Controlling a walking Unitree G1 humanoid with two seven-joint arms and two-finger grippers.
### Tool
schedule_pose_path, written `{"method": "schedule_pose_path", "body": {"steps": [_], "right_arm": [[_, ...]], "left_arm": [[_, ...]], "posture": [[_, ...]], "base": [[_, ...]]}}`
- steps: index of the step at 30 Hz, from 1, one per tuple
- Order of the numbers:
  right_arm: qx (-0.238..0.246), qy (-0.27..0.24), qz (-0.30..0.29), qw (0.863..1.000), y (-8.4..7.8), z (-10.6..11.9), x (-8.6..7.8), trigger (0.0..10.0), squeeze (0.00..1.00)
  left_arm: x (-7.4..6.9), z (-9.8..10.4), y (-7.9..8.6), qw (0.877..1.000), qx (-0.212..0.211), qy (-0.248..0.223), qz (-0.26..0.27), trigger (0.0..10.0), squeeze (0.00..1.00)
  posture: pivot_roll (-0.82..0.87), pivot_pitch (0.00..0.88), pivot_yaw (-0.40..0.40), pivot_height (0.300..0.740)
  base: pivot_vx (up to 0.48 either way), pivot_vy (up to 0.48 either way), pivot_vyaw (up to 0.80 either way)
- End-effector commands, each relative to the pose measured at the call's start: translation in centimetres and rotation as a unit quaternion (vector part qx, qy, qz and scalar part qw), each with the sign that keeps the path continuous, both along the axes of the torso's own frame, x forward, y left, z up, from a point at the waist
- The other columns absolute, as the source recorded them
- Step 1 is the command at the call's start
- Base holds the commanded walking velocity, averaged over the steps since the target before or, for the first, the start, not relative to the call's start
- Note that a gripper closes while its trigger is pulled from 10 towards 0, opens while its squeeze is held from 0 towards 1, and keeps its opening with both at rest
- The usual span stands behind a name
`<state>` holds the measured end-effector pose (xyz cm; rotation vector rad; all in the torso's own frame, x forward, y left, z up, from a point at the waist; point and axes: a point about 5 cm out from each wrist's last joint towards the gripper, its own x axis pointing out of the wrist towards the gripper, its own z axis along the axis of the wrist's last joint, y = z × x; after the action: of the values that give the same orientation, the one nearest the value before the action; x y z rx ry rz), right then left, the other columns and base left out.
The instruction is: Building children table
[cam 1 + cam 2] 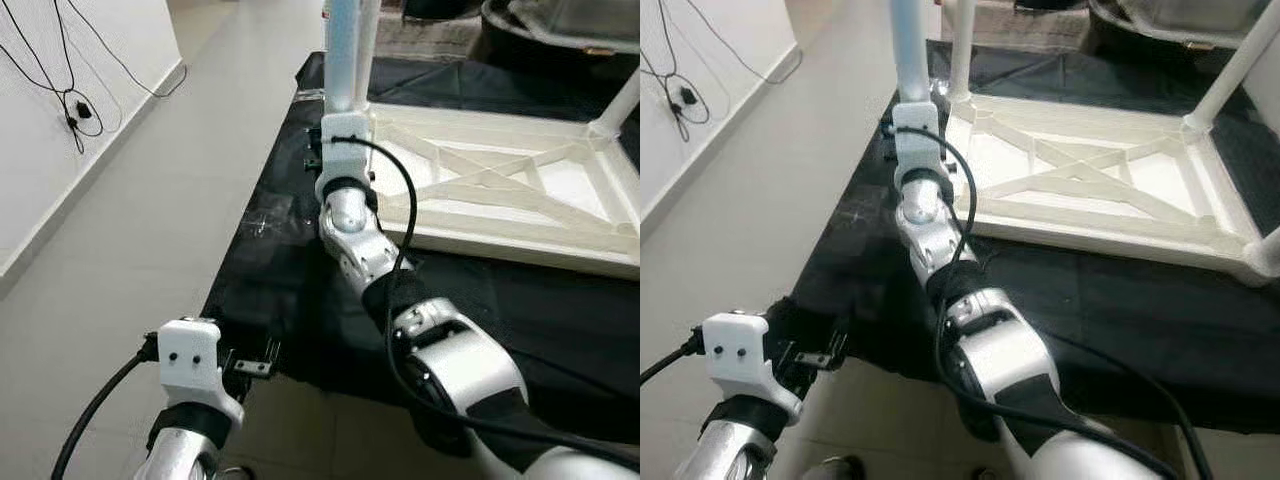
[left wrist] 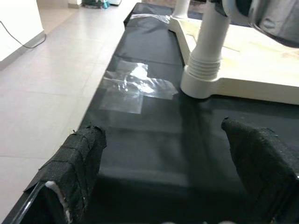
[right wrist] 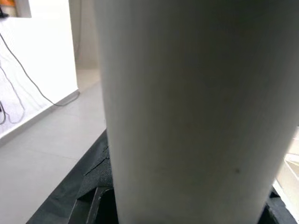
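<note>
Table leg (image 1: 341, 55) upright right against the right claw (image 1: 318, 152), grip unclear; left claw (image 2: 173, 158) wide open, empty.

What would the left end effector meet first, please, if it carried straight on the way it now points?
Probably the white table leg at the upturned tabletop's corner; depth is unclear.

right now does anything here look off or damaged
Nothing looks broken. The white tabletop lies upside down on the black sheet, legs pointing up, as expected mid-assembly. One oddity: a patch of clear tape on the sheet near the corner leg, where the right gripper is. The left gripper hovers open.
</note>
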<state>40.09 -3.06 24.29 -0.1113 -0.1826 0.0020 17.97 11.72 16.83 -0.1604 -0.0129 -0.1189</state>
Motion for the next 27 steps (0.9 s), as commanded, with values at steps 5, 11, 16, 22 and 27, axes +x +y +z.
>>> {"method": "schedule_pose_path", "body": {"steps": [5,11,16,22,27], "right_arm": [[-0.005,0.166,0.082,0.983,0.6,-7.0,-1.0,10.0,0.00],[0.003,0.223,0.068,0.972,0.2,-8.8,-1.3,10.0,0.00],[0.021,0.229,0.021,0.973,-0.9,-9.1,-1.2,10.0,0.00],[0.067,0.267,0.137,0.951,0.4,-9.7,-1.7,10.0,0.00],[0.045,0.279,0.355,0.891,3.1,-10.1,-3.6,10.0,0.00]], "left_arm": [[-0.1,-0.4,0.0,1.000,0.003,0.009,-0.004,10.0,0.00],[0.0,-0.4,0.0,1.000,0.005,0.008,-0.004,10.0,0.00],[0.0,-0.4,0.1,1.000,0.006,0.008,-0.004,10.0,0.00],[0.1,-0.3,0.3,1.000,0.009,0.007,-0.004,10.0,0.00],[0.1,-0.3,0.5,1.000,0.011,0.006,-0.002,10.0,0.00]], "posture": [[0.14,0.216,-0.043,0.740],[0.14,0.213,-0.045,0.740],[0.14,0.213,-0.045,0.740],[0.14,0.221,-0.040,0.740],[0.14,0.223,-0.040,0.740]], "base": [[0.000,0.000,0.00],[0.000,0.000,0.00],[0.000,0.000,0.00],[0.000,0.000,0.00],[0.000,0.000,0.00]]}}
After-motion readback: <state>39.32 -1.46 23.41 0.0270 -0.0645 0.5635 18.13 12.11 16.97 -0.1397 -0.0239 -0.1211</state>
